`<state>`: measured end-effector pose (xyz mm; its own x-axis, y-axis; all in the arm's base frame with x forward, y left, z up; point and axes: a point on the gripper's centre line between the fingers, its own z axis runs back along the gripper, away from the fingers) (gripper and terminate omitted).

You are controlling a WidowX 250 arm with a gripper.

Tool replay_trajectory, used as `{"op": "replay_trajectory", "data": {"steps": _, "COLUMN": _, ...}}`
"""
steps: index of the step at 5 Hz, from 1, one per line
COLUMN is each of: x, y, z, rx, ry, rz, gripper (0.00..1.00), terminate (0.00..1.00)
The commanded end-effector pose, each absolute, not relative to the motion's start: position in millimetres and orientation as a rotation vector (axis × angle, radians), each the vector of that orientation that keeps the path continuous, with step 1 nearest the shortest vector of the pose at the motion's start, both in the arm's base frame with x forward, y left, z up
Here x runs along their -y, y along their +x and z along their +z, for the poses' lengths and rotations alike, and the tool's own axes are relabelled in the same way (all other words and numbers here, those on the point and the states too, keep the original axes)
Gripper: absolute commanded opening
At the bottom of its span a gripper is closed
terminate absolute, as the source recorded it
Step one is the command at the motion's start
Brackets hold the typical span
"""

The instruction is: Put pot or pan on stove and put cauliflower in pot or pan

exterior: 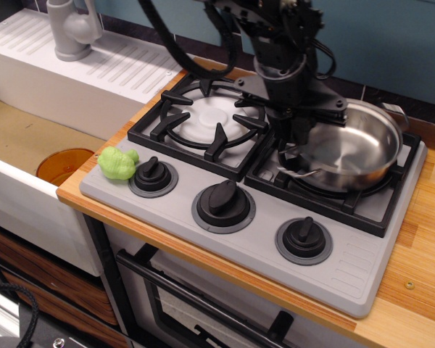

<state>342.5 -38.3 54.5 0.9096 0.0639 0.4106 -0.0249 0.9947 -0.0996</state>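
The black gripper [299, 134] seems clamped on the near-left rim of the shallow shiny steel pan [355, 148], tilted on the grey stove's [348, 264] right grate, while the lime-green lumpy cauliflower [117, 162] lies well apart at its eight o'clock, beside the leftmost knob [152, 174].

Orange cup [64, 165] down in the beige sink [22, 138], grey faucet [71, 29] up on the white ribbed drainboard [94, 65], wooden counter [420, 239] around.
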Motion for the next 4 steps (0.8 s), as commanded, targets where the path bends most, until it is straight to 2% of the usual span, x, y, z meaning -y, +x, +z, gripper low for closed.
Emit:
{"op": "replay_trajectory", "data": {"steps": 1, "x": 43, "y": 351, "z": 98, "rx": 0.453, "ry": -0.14, "rz": 0.08, "gripper": 0.0, "terminate": 0.0}}
{"op": "replay_trajectory", "data": {"steps": 2, "x": 48, "y": 350, "z": 104, "rx": 0.438, "ry": -0.107, "rz": 0.088, "gripper": 0.0, "terminate": 0.0}}
{"op": "replay_trajectory", "data": {"steps": 3, "x": 49, "y": 348, "z": 121, "rx": 0.402, "ry": -0.056, "rz": 0.092, "gripper": 0.0, "terminate": 0.0}}
{"op": "replay_trajectory", "data": {"steps": 4, "x": 39, "y": 346, "z": 135, "rx": 0.368, "ry": -0.045, "rz": 0.074, "gripper": 0.0, "terminate": 0.0}}
